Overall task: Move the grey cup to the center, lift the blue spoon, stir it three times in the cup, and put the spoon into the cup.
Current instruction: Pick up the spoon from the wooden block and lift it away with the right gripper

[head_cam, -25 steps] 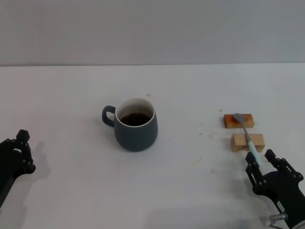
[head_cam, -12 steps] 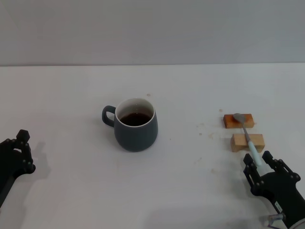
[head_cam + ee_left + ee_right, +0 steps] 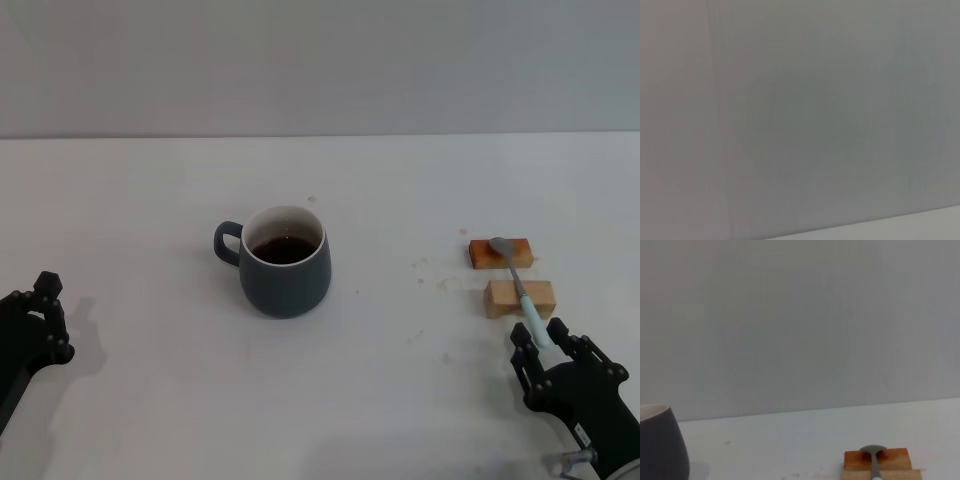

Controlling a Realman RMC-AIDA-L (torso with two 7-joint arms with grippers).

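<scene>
The grey cup (image 3: 286, 262) stands upright at the table's middle with dark liquid inside and its handle to the left; its side shows in the right wrist view (image 3: 662, 447). The blue spoon (image 3: 519, 283) lies across two wooden blocks, its metal bowl on the orange one; the bowl also shows in the right wrist view (image 3: 872, 452). My right gripper (image 3: 548, 342) is open at the front right, its fingers on either side of the tip of the spoon's handle. My left gripper (image 3: 40, 315) is shut and empty at the front left, far from the cup.
The orange block (image 3: 499, 254) and the pale wooden block (image 3: 519, 298) sit right of the cup under the spoon. Small crumbs or stains dot the white table (image 3: 400, 200) between cup and blocks. A grey wall stands behind the table's far edge.
My right gripper has sunk slightly and closed partway around the end of the spoon's handle. The cup, the spoon and the left arm have not moved.
</scene>
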